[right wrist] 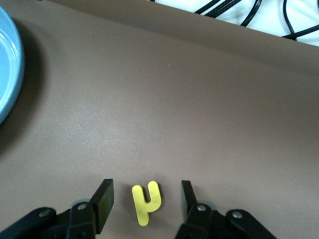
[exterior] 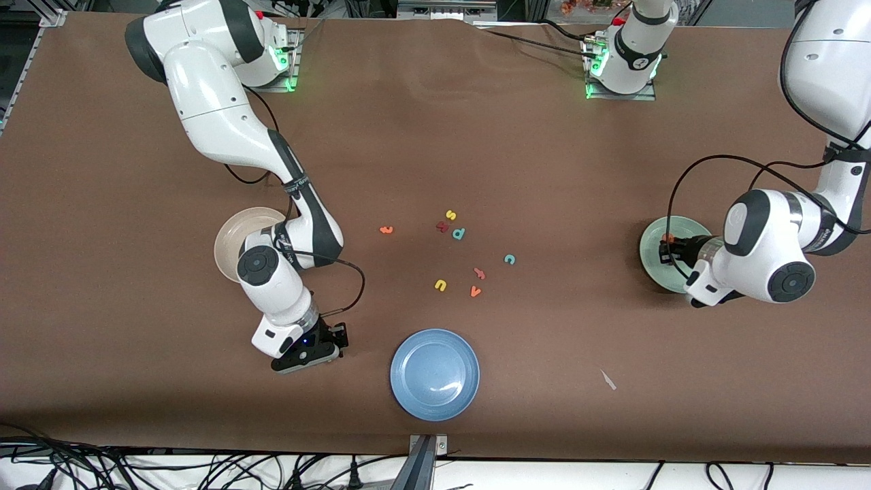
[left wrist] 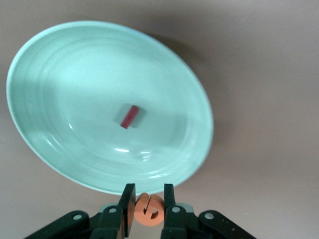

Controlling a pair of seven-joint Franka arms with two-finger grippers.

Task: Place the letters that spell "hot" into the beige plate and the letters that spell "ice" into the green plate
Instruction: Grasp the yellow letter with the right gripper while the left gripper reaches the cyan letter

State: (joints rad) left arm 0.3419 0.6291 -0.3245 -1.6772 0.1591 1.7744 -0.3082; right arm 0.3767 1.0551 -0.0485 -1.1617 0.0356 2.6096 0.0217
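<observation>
Plates 3; left claw [left wrist: 147, 201] pinching 1 orange "e" [left wrist: 148, 209], right claw [right wrist: 144, 199] spread.

The orange "e" [left wrist: 148, 209] hangs pinched over the green plate [left wrist: 60, 69], where the dark red "i" [left wrist: 130, 116] lies. Teal "c" [exterior: 509, 258] and orange "t" [exterior: 479, 273] lie mid-table. Yellow "h" [right wrist: 145, 201] lies flat near the blue plate. The beige plate [exterior: 230, 239] sits toward the right arm's end.

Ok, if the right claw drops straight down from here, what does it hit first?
Probably the yellow "h", lying on the table between the right claw's open fingers, though the height above it is unclear.
</observation>
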